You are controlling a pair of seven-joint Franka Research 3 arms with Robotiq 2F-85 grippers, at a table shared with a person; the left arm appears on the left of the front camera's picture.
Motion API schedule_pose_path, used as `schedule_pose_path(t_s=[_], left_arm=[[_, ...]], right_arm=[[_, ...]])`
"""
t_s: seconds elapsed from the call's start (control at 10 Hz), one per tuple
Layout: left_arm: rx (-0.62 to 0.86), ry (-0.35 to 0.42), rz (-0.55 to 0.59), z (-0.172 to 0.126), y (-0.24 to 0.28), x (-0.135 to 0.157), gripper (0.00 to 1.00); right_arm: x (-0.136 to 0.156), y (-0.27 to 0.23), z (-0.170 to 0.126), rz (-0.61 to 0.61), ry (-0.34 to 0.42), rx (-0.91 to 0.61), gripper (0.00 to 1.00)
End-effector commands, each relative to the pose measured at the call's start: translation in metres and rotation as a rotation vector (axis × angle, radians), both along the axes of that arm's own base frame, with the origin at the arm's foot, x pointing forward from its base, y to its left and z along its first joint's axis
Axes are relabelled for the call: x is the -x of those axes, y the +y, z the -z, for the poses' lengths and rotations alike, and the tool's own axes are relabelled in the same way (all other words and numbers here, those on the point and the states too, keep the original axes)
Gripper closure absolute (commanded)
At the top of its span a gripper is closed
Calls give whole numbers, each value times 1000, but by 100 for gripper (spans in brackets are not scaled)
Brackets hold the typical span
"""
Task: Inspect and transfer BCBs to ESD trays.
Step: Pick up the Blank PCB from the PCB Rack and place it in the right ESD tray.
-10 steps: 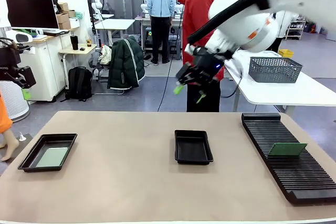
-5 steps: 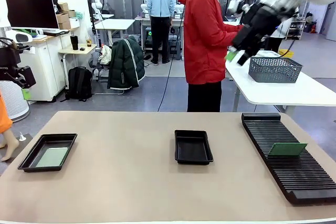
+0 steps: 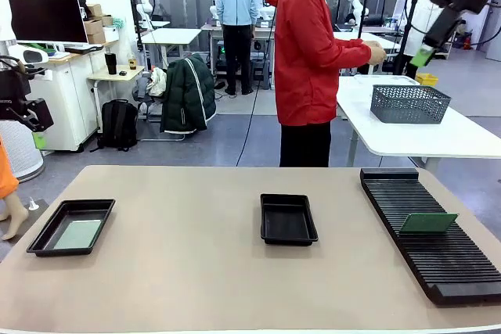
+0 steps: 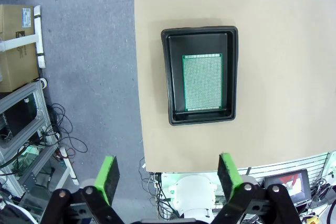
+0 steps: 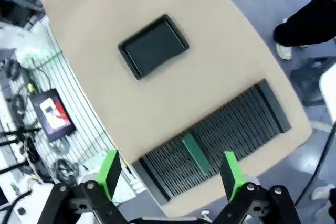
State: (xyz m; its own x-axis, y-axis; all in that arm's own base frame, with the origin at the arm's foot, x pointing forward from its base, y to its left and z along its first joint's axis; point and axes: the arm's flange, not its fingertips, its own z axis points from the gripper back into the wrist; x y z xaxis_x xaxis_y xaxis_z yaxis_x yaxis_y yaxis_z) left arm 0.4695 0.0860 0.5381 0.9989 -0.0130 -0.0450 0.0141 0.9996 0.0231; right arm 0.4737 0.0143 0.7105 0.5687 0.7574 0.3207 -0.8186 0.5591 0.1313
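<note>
Two black ESD trays lie on the tan table. The left tray [image 3: 47, 234] holds a pale green BCB [image 3: 77, 234]. In the left wrist view I see that tray [image 4: 200, 33] and its BCB [image 4: 202, 82] from straight above, with my left gripper [image 4: 169, 174] open high over the table's edge. The centre tray [image 3: 288, 232] is empty. Another green BCB [image 3: 428, 223] stands in the ribbed rack [image 3: 446, 267]. My right gripper [image 3: 429, 46] is raised at the top right, open and holding nothing. Below my right gripper [image 5: 170, 174] lie the empty tray [image 5: 154, 52], the rack [image 5: 236, 121] and its BCB [image 5: 195, 153].
A person in a red jacket [image 3: 309, 60] stands at the far side, turned toward a white side table [image 3: 438, 138] with a grey mesh basket [image 3: 409, 103]. My left gripper [image 3: 37, 137] hangs off the table's left edge.
My right arm has swung up and to the right, from above the table's middle to the top right corner, staying open. The left arm, trays and boards have not moved.
</note>
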Motion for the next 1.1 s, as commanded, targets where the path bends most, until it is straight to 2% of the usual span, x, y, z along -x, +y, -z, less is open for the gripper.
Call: schedule_pose_path(t_s=[0.0,0.4,0.7,1.0], left_arm=[[0,-4,-1,0,1,0,0],[0,-4,-1,0,1,0,0],[0,-4,-1,0,1,0,0],[0,-4,-1,0,1,0,0]], right_arm=[[12,-23,-5,-77,-47,44,0],[47,-67,-6,-289,-89,156,0],[59,-82,3,-484,-61,219,0],[72,-90,11,-610,-50,267,0]])
